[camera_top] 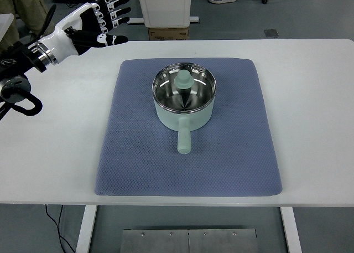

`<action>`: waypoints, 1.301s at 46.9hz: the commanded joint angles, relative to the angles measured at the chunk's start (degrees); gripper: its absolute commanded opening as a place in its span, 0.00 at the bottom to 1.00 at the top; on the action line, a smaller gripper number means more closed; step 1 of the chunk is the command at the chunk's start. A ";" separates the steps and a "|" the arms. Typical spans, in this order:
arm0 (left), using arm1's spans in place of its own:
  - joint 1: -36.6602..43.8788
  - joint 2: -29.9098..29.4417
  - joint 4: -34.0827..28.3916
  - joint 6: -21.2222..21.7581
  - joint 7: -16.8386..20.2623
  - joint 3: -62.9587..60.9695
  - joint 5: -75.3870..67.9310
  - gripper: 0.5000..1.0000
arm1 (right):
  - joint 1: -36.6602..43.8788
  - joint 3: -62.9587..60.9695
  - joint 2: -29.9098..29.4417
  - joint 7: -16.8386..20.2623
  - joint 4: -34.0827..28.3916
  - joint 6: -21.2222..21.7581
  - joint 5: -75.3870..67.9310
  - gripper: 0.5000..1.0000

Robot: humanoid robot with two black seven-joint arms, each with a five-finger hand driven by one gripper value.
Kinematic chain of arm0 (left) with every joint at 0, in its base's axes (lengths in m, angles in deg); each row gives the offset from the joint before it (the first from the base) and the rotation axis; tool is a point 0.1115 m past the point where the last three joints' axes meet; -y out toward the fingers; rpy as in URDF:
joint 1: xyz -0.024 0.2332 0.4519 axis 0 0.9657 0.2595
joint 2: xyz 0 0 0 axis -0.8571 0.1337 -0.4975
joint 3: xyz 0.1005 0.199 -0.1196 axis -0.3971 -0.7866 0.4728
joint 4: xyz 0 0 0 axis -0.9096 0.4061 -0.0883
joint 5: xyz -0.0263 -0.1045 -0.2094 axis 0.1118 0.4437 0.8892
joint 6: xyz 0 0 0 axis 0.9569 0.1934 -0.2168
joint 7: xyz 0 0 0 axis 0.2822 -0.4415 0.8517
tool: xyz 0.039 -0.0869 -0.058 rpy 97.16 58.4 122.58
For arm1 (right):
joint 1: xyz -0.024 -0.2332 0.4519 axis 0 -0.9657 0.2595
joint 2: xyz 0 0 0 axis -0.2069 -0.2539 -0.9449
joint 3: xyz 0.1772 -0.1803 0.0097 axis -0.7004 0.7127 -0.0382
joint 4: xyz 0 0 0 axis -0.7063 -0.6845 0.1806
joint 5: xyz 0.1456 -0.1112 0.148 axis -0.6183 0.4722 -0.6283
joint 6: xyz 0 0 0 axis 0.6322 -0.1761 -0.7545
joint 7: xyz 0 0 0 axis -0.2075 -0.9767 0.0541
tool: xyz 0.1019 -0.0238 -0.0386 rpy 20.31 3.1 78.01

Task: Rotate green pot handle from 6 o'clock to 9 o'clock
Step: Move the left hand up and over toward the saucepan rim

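I see my left robot hand (105,17) spread wide, holding nothing; the glossy mint-green pot (183,101) sits well apart, on a textured blue mat (133,153).

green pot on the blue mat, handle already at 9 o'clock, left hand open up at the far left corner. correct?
Not quite. The top view shows the green pot on the blue mat with its handle pointing toward the camera, at 6 o'clock, not 9 o'clock. The rest holds: the left hand is open at the far left corner, clear of the pot.
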 commanded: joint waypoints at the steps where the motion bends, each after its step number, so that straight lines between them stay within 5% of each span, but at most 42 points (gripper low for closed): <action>1: -0.05 -0.96 1.85 0.01 -0.01 -0.06 -2.02 1.00 | 0.00 0.02 0.00 0.00 0.00 0.00 0.00 1.00; 28: -2.24 -4.30 11.26 0.09 -0.09 -0.06 -8.26 1.00 | 0.00 0.02 0.00 0.00 0.00 0.00 0.00 1.00; 61: -4.53 -2.72 11.96 1.94 -0.09 -0.15 -15.39 1.00 | 0.00 0.02 0.00 0.00 0.00 0.00 0.00 1.00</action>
